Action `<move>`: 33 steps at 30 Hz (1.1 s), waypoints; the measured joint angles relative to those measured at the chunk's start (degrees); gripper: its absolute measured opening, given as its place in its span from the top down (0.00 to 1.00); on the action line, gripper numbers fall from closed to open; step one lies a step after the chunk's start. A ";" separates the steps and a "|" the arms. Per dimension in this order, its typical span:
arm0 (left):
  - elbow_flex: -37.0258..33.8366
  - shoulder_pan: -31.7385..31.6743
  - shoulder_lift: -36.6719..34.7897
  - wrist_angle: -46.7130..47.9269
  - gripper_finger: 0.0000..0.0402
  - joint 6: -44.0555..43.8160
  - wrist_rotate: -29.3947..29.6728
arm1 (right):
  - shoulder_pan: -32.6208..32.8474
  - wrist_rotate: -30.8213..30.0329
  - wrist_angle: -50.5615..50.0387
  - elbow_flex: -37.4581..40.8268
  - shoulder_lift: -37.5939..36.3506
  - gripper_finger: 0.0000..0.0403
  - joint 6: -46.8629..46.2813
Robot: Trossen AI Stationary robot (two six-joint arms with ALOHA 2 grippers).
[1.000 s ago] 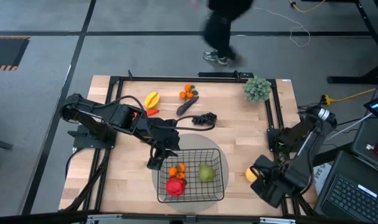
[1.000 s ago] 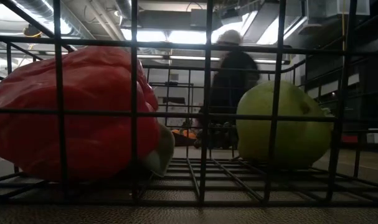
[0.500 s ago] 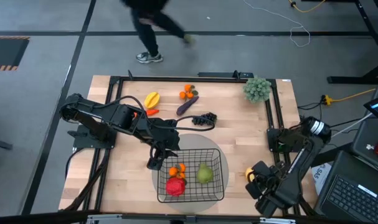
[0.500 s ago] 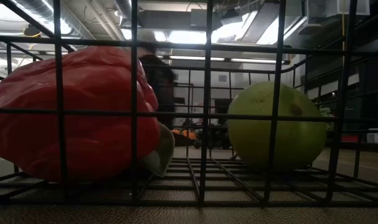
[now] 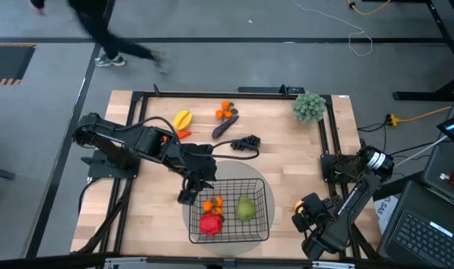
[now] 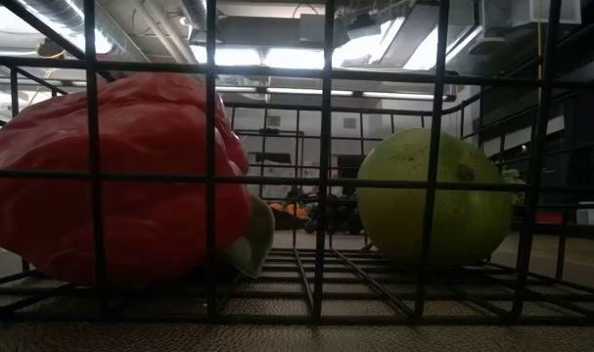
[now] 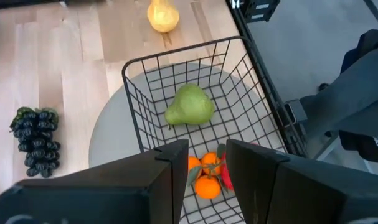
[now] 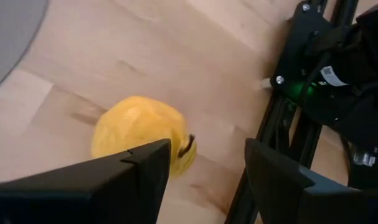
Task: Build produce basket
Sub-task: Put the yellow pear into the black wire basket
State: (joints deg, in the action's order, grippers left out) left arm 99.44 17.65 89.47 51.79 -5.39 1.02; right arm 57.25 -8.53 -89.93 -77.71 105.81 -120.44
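Green pear (image 5: 246,208) stem toward table's far edge

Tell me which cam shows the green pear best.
Left wrist view: the green pear lies whole and unobstructed on the basket floor. Low view shows it close but crossed by wires. High view shows it small. Right wrist view misses it.

Grey floor (image 5: 212,60) w/ person (image 5: 99,30) walking by; ceiling lights (image 6: 306,57) overhead.

I see the basket (image 5: 230,211) from directly overhead, from table level through its mesh at close range, and from the left wrist above; the right wrist camera faces elsewhere.
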 joint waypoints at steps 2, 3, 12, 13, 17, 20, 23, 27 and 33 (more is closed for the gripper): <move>-0.17 0.00 0.43 0.28 0.76 0.00 0.00 | 0.00 0.01 0.01 0.83 0.01 0.52 -0.98; -0.20 0.00 0.46 0.44 0.76 0.00 0.00 | 0.00 0.00 -0.04 1.01 0.01 0.52 -1.19; -0.08 0.00 2.10 0.70 0.76 0.01 0.00 | 0.00 -0.20 0.25 1.16 0.01 0.75 -2.28; -0.13 0.00 2.23 0.78 0.76 0.00 0.02 | 0.00 -0.53 0.52 1.16 0.01 0.79 -2.28; -0.09 0.00 3.19 1.60 0.76 0.02 0.00 | 0.00 -0.77 2.27 1.16 0.01 0.95 -1.25; -0.04 0.00 3.84 1.65 0.76 0.02 0.00 | 0.00 -0.99 3.14 1.15 -0.05 0.99 0.67; -0.13 0.00 4.09 2.82 0.76 0.00 0.00 | 0.00 -1.16 3.44 1.14 -0.05 1.00 3.52; -0.09 0.00 4.57 3.58 0.76 -0.02 0.00 | -0.01 -1.40 3.65 1.14 -0.15 1.00 12.03; -0.07 0.15 4.48 4.38 0.76 -0.07 0.00 | -0.14 -9.26 3.74 0.69 -0.23 1.00 25.48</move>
State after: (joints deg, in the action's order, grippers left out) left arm 99.37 17.80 93.95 56.17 -5.46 1.02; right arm 57.12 -17.79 -86.18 -77.02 105.57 -94.96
